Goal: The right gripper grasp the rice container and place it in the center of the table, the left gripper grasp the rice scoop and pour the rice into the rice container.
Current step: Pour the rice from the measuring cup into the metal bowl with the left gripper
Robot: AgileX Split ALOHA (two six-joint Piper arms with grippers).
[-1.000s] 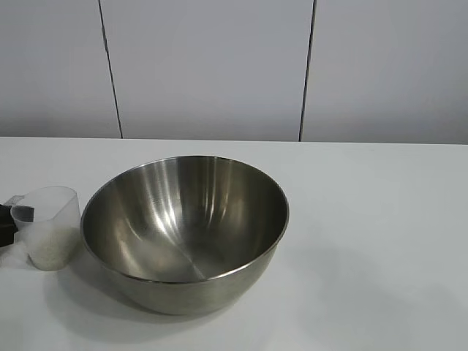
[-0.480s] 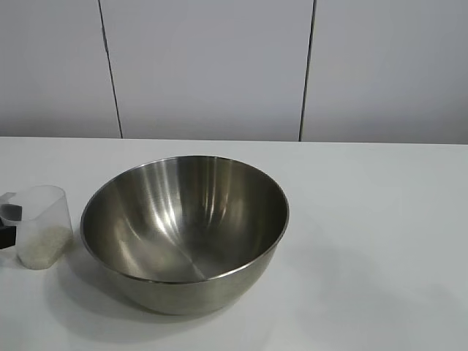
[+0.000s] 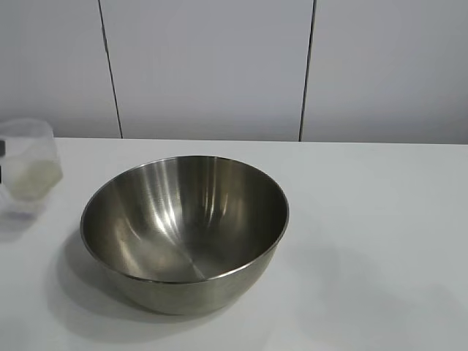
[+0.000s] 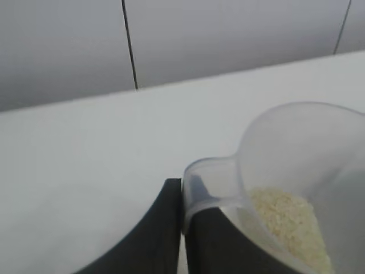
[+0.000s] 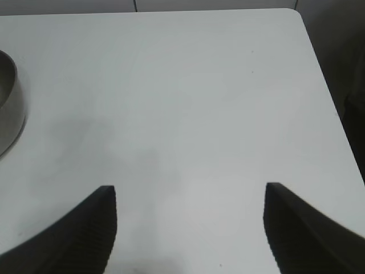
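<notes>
Left tool (image 4: pixel 182 228) clamped on small translucent plastic scoop (image 3: pixel 28 168) with white rice (image 4: pixel 291 225), raised left of large shiny steel bowl (image 3: pixel 184 230). Right tool (image 5: pixel 188 225) gapes empty over bare white table (image 3: pixel 380 219), near its edge.

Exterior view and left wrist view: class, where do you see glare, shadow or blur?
Exterior view: bright streaks of glare inside the rice container, a soft shadow on the table at its left, and the lifted rice scoop looks smeared. Left wrist view: the near fingers are soft; the rice reads grainy.
</notes>
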